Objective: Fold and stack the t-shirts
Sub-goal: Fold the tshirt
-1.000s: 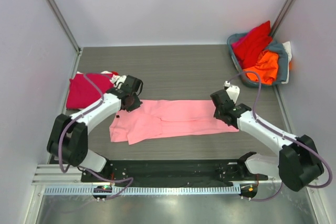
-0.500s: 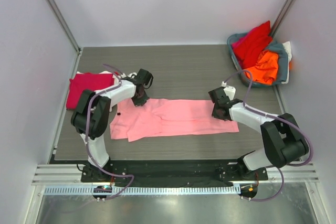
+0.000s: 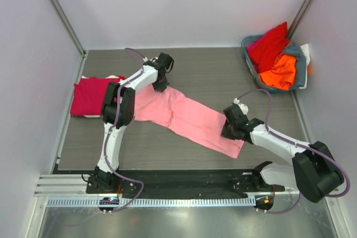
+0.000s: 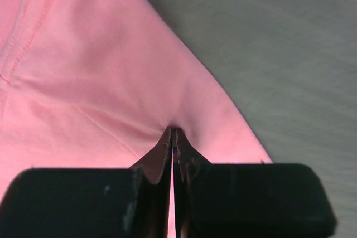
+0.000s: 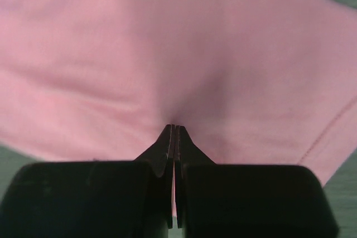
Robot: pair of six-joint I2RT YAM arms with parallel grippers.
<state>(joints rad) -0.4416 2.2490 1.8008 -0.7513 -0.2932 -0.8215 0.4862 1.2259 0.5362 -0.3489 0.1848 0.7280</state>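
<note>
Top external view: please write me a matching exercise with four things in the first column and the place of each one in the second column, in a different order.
Things:
1. light pink t-shirt
2. crimson t-shirt
3. orange t-shirt
4. grey-blue basket

Places:
a. far right corner of the table
b. flat at the left side of the table
c. stretched diagonally across the middle of the table
d. inside the basket, on its near side

Pairs: 1-c, 2-b, 3-d, 4-a

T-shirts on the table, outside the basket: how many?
2: pink t-shirt spread diagonally mid-table; crimson t-shirt folded at far left. White edge under it may be a third.
</note>
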